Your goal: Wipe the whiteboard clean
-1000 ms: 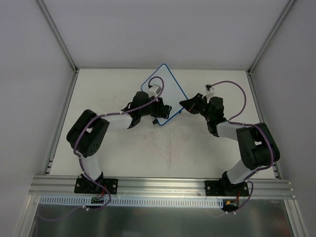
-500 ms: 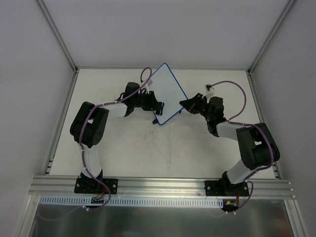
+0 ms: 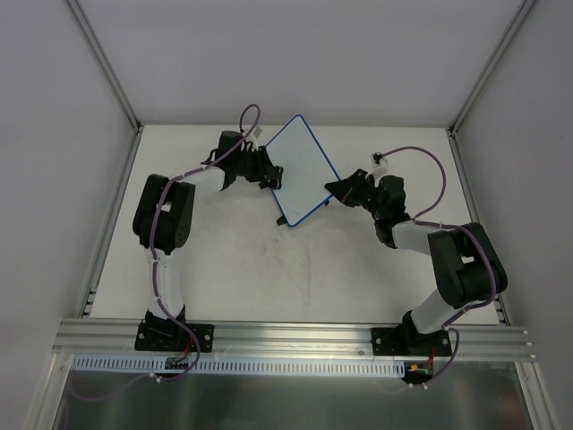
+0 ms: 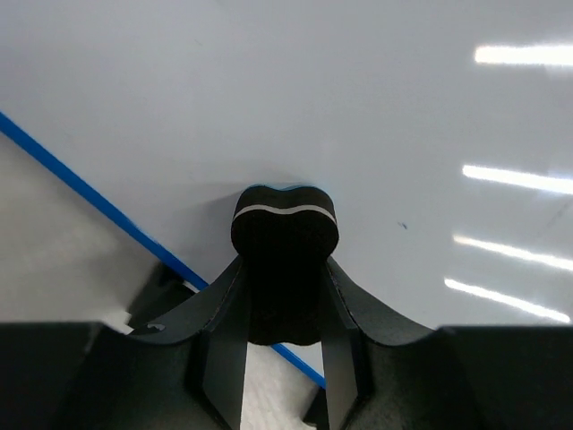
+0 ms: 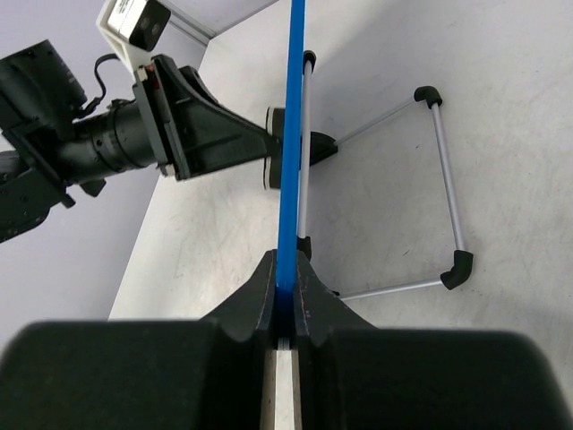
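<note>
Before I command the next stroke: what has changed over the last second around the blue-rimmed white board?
The left gripper, shut on the black bone-shaped eraser, slid across the blue-rimmed whiteboard from its near middle to its left edge, moving left and away from the bases. Nothing was picked up or released. The right gripper stayed clamped on the board's right edge, and the board kept its place.

No writing, label, brand or number can be read in any view. The small rectangular white whiteboard with a thin blue rim point(image 4: 358, 107) has a plain glossy face with one tiny dark speck point(image 4: 403, 226). The white box-shaped camera housing point(image 5: 134, 22) left of the whiteboard may carry print, but it is too blurred to tell.
</note>
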Controlling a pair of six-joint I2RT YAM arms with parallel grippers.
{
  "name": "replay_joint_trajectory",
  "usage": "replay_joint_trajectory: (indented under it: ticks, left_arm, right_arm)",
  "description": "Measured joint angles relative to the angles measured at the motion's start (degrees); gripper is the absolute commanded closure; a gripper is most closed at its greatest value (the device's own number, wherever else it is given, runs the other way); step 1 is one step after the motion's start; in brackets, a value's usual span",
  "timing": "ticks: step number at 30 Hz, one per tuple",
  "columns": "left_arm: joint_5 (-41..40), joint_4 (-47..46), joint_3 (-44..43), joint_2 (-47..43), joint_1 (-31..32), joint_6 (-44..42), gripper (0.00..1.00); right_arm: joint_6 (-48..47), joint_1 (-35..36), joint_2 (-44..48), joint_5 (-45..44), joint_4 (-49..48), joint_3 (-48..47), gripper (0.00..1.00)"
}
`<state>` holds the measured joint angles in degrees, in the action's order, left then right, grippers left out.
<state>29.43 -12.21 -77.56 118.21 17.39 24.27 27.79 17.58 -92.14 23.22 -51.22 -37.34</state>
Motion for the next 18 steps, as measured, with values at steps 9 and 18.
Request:
replay_joint_trajectory:
  ticks: [9, 18]
  left_arm:
    - [-0.74, 3.65, -7.34, 4.92, -3.34, 1.29, 0.98]
    - [0.13, 1.16, -4.92, 4.07, -2.78, 1.44, 0.98]
  right_arm:
    - [0.0, 0.2, -0.02, 0.04, -0.15, 0.0, 1.0]
    - [0.02, 0.2, -0.2, 0.17, -0.48, 0.0, 1.0]
